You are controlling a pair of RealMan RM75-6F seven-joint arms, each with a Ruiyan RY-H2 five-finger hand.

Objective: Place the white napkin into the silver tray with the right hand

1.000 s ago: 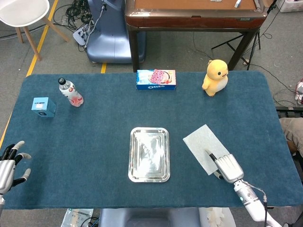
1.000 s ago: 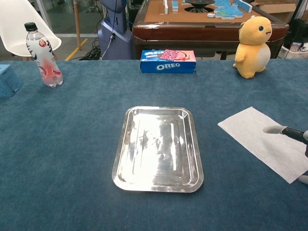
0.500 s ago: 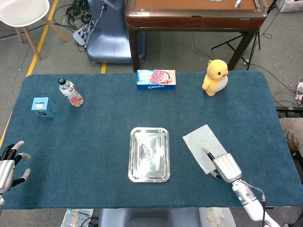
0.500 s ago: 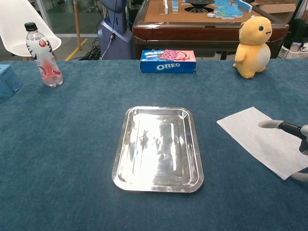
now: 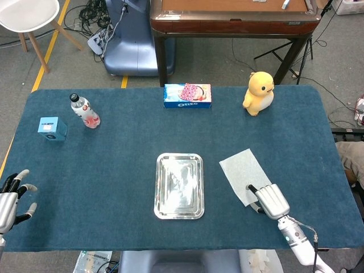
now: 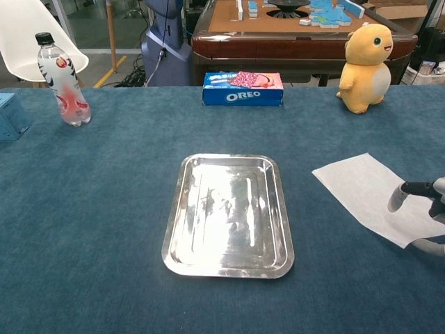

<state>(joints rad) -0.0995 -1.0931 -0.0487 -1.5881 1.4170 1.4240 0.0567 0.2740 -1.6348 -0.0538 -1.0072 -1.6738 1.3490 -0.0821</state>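
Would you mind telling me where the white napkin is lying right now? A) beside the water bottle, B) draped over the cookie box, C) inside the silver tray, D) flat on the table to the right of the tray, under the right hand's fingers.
D: the napkin lies on the blue table right of the empty tray, with the right hand over its near corner.

Right hand (image 5: 270, 200) hides the napkin's (image 5: 244, 170) near corner (grip unclear).
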